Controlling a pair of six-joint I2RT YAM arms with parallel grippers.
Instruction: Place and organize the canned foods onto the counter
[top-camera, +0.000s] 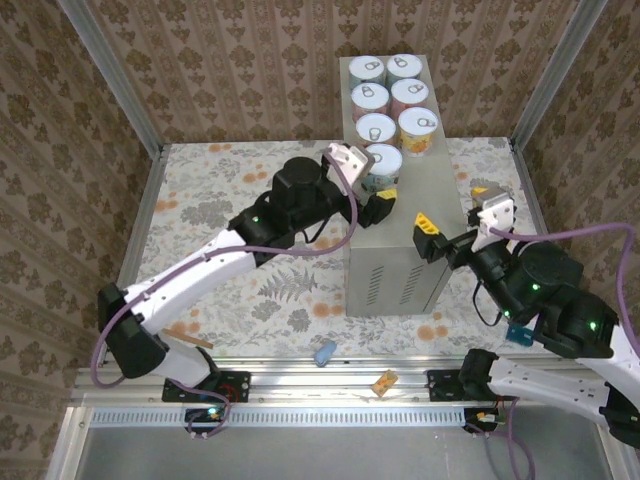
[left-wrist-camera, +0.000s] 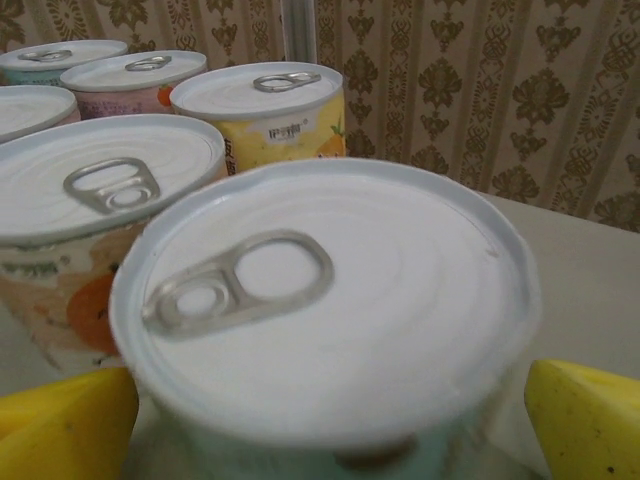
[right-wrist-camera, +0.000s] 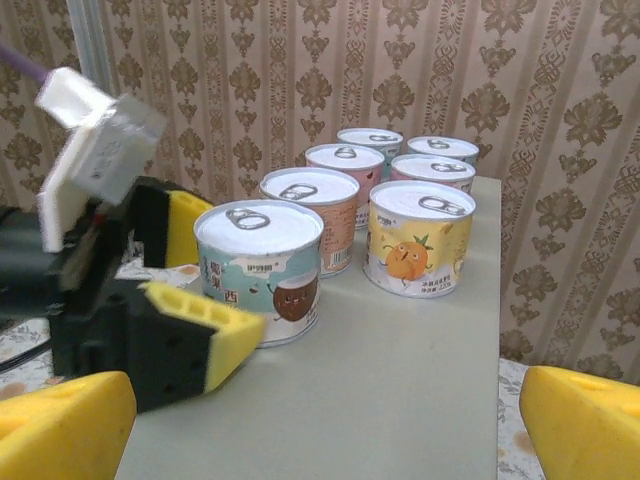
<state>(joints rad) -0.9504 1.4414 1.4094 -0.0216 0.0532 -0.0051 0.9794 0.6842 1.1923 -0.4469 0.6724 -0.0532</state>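
Damask wallpaper in brown and cream was seen on every side of the cell, and a floral-patterned floor (top-camera: 250, 290) was spread beneath the arms. On that floor a tall light-grey metal box was stood, with vent slits cut in the face toward the arm bases, and its flat top was used as the tabletop (right-wrist-camera: 400, 380).

Seven tins (top-camera: 371, 98) were gathered on the far half of the tabletop, all upright with their silvery pull-tab lids up. Six were set in three close pairs, and a seventh was placed alone in front of them on the left-hand column. An orange-labelled tin (right-wrist-camera: 420, 240) and a pink one (right-wrist-camera: 312, 215) could be picked out just behind it.

That front tin (left-wrist-camera: 330, 300) – pale blue and white, with a brown fruit printed on it – was flanked by the left claw (left-wrist-camera: 320, 430). The claw was spread, one yellow pad (left-wrist-camera: 585, 420) standing clear on one side, the other close by the opposite side. Whether that second pad touched the label could not be told.

The right claw (top-camera: 455, 212) was held at the tabletop's right edge, level with its near half, spread wide with nothing between its pads, well apart from the tins.

A small blue lump (top-camera: 325, 352) and a tan block (top-camera: 384, 382) were left by the near rail.
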